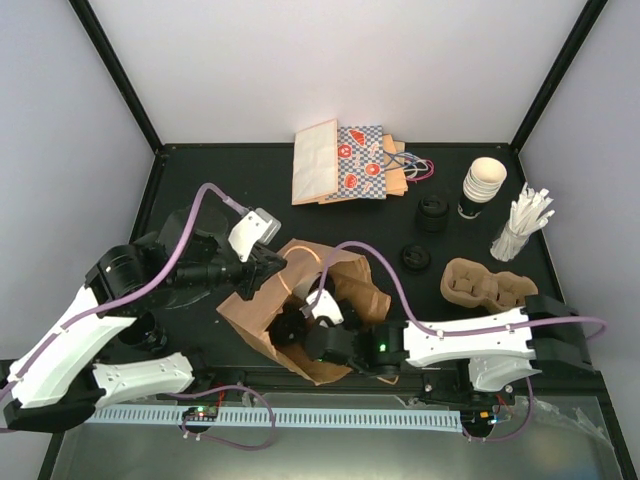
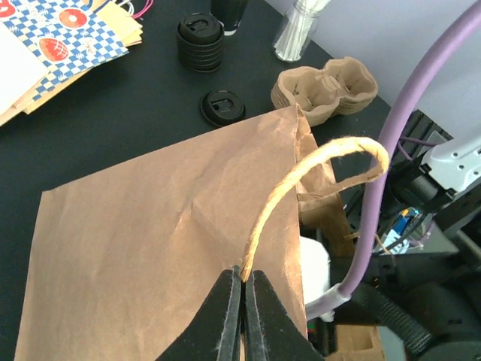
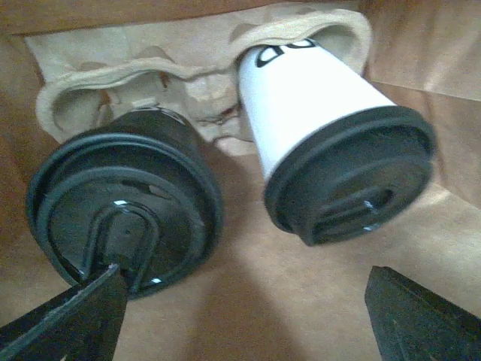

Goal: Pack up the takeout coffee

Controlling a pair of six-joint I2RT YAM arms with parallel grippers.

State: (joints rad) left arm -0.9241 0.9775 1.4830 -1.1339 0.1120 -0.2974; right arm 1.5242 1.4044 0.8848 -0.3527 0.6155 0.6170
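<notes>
Now the brown paper bag (image 1: 262,318) sits on the table between the two arms, and everything else is placed around it. The left gripper (image 2: 242,275) is at the bag's top edge. Its jaws are pinched fully together on the twine handle (image 2: 328,154), which loops up and away from the fingers.

The right gripper (image 3: 244,274) reaches into the bag's mouth. Its fingers (image 3: 69,322) are spread wide and it has hold of nothing. Both fingertips stand apart from the cups in front of them.

The takeout coffee (image 3: 316,98), a white cup with a black lid, is inside the bag. Its base is seated in one pocket of a pulp cup carrier (image 3: 79,90), and its lid faces the open gripper. A second lidded cup (image 3: 124,203) sits just beside it in the neighbouring pocket of the same carrier, also lid-first.

Outside the bag, on its far side, lies a stack of printed bags (image 1: 338,163). On the side where the right arm comes in, a single black lid (image 1: 415,257) lies near the bag. A stack of black lids (image 1: 433,213) stands a little farther off. Beyond these are a stack of empty carriers (image 1: 485,285), a stack of paper cups (image 1: 483,183) and a glass of sticks (image 1: 520,228).
</notes>
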